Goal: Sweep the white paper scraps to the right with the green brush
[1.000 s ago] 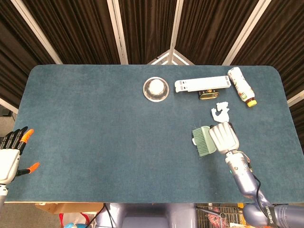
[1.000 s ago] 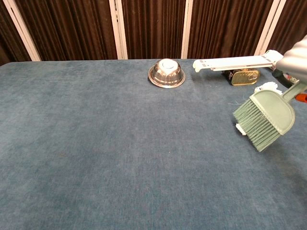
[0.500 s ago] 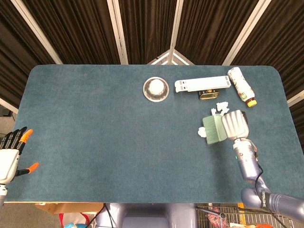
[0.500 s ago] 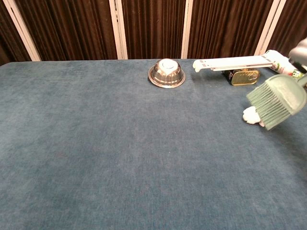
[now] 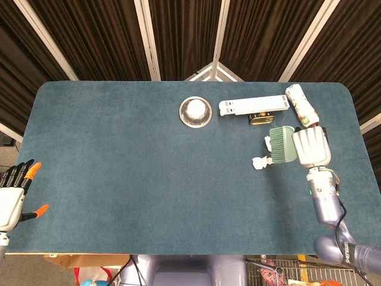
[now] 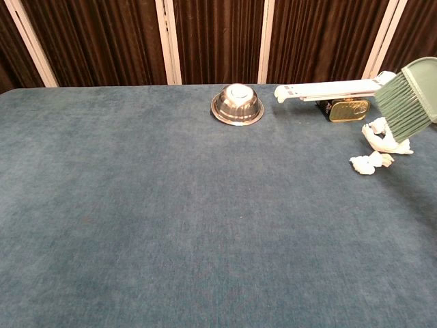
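My right hand [image 5: 312,147] grips the green brush [image 5: 283,145], knuckles up, the fingers wrapped over its handle so the handle itself is hidden in the head view. The brush head sticks out to the left of my hand with its bristles pointing left. In the chest view the brush [image 6: 412,96] hangs tilted at the right edge, bristles angled down and to the left, lifted off the blue worktop [image 5: 119,161].

The white scraps [image 6: 377,146] lie just below and left of the brush: one small crumpled bit [image 5: 259,162] sits apart from the bristles on the bowl side, and the chest view shows a larger curled piece directly under the bristles. Whether the bristles touch that piece I cannot tell.

Taking the steel bowl [image 5: 196,111] as the mark, it stands upside down near the far edge of the worktop. To its right lies a long white plastic bar [image 5: 253,105], and just in front of the bar's right half a gold tin [image 5: 258,119]. Further right of the bowl a bottle [image 5: 300,106] lies on its side, its cap end close to my right hand. The brush and scraps sit right of the bowl and nearer to me.

My left hand [image 5: 13,193] is far left of the bowl, off the worktop's near corner, empty with fingers spread.
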Motion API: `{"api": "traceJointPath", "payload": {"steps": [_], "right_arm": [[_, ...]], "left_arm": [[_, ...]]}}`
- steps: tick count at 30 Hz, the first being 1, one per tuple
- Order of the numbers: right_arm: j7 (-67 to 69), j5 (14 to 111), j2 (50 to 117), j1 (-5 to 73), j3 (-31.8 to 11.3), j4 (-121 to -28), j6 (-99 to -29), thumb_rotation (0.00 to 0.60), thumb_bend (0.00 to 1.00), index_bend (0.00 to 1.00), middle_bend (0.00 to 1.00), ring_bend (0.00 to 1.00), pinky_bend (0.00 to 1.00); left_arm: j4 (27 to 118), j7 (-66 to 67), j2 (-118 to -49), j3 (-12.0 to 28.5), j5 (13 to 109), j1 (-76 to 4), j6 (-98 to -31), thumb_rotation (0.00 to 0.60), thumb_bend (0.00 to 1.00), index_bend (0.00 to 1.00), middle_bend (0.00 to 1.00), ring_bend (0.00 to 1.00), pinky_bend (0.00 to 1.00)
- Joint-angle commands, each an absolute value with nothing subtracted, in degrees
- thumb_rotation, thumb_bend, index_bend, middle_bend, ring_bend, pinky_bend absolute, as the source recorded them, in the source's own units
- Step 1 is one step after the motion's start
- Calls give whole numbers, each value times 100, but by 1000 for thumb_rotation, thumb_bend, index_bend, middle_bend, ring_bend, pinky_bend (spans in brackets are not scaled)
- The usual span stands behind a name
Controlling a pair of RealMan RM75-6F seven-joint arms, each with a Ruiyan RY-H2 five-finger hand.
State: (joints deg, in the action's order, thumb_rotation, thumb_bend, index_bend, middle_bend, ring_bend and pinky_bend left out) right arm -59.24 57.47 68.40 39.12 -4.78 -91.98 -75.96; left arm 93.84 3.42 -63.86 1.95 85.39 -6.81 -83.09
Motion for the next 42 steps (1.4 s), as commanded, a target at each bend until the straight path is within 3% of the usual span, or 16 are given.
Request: {"api": "traceJointPath", "payload": {"steps": [1, 8, 17, 20, 23, 25, 28, 36, 38, 39, 41, 42], "right_arm": [[-5391, 6084, 6511, 3616, -372, -9793, -7760, 600, 442, 833, 956, 990, 883], [-4677, 6851, 6468, 3111, 73, -10377, -8003, 600, 442, 833, 956, 989, 883], [-4469, 7143, 7157, 2796, 374, -10381, -7886, 600, 442, 827, 956, 990, 883], [-4546, 7106, 7417, 2762, 376, -10239, -7816, 600, 443, 709, 956, 989, 883], [-4777, 7062, 7634, 2742, 376, -10033, -7784, 600, 442, 463, 956, 981, 883], [-4943, 6997, 7733, 2717, 367, -9914, -7786, 600, 427, 240, 956, 975, 883], [-5101, 6889, 7787, 2675, 360, -9817, -7799, 600, 371, 27, 956, 972, 883], [-5374, 6645, 7672, 2516, 323, -9778, -7900, 600, 328, 0, 953, 944, 843], [-5341, 6707, 7592, 2455, 331, -9756, -7989, 600, 328, 0, 904, 891, 793], [-5306, 6752, 7543, 2419, 340, -9743, -8041, 600, 328, 0, 832, 821, 734], [-5164, 6875, 7414, 2320, 369, -9721, -8174, 600, 328, 0, 638, 624, 558], [-5038, 6962, 7342, 2259, 389, -9716, -8253, 600, 328, 0, 505, 477, 422]], "left_arm": [[9384, 349, -6388, 190, 8547, -679, -8310, 600, 0, 0, 0, 0, 0], [9384, 403, -6407, 178, 8572, -679, -8318, 600, 0, 0, 0, 0, 0], [9377, 482, -6443, 174, 8595, -677, -8340, 600, 0, 0, 0, 0, 0], [9374, 468, -6440, 180, 8581, -673, -8342, 600, 0, 0, 0, 0, 0], [9369, 444, -6431, 186, 8568, -670, -8343, 600, 0, 0, 0, 0, 0], [9366, 424, -6424, 187, 8566, -668, -8343, 600, 0, 0, 0, 0, 0], [9361, 406, -6415, 187, 8566, -663, -8350, 600, 0, 0, 0, 0, 0], [9366, 408, -6406, 180, 8569, -653, -8357, 600, 0, 0, 0, 0, 0], [9368, 419, -6408, 179, 8574, -647, -8370, 600, 0, 0, 0, 0, 0], [9369, 424, -6407, 180, 8576, -644, -8378, 600, 0, 0, 0, 0, 0], [9363, 439, -6404, 181, 8588, -634, -8405, 600, 0, 0, 0, 0, 0], [9356, 449, -6403, 181, 8601, -628, -8427, 600, 0, 0, 0, 0, 0]]}}
